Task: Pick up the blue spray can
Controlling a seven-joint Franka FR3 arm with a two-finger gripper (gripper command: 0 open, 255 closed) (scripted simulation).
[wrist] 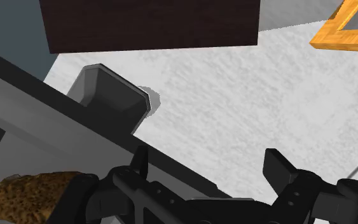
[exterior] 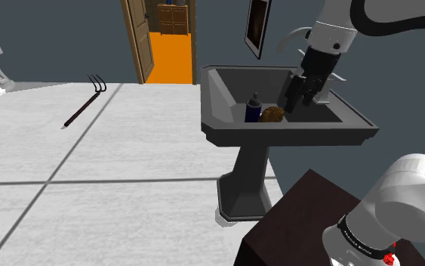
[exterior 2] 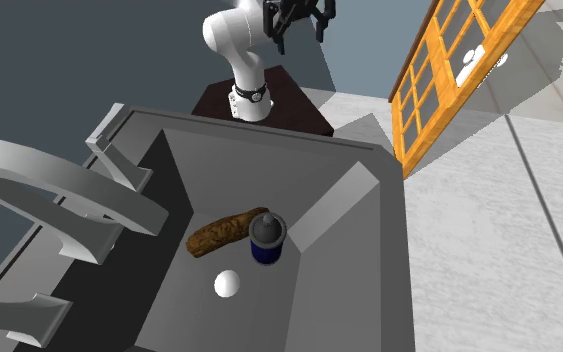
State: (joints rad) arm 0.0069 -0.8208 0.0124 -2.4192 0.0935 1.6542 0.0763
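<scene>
1. Claw state. Ref. the wrist view: the gripper (wrist: 209,168) has its two black fingers (wrist: 139,164) standing well apart, w/ nothing clasped between them. Treat the claw as released.

2. Gripper pos. In the shoulder view you find the gripper (exterior: 300,100) pointing down over the basin of the dark grey pedestal sink (exterior: 278,134), on the side nearer the stand (exterior: 294,219). In the second exterior view the gripper (exterior 2: 301,38) sits at 12 o'clock from the basin.

3. Target. The blue spray can (exterior: 254,108) stands upright inside the basin: dark blue body, grey cap. In the shoulder view you read it at 9 o'clock from the gripper, apart from it. In the second exterior view the blue spray can (exterior 2: 266,240) is near the basin's middle.

4. Other items in the basin. A rough brown lump (exterior: 272,115) lies between can and gripper in the shoulder view. In the second exterior view the brown lump (exterior 2: 224,232) is at approx. 9 o'clock from the can; touching or just beside, you cannot tell. A white ball (exterior 2: 228,284) rests at 7 o'clock from the can. The grey faucet (exterior 2: 69,200) is at 9 o'clock from the basin.

5. Floor. A rake (exterior: 82,102) lies at 9 o'clock from the sink, well apart.
</scene>
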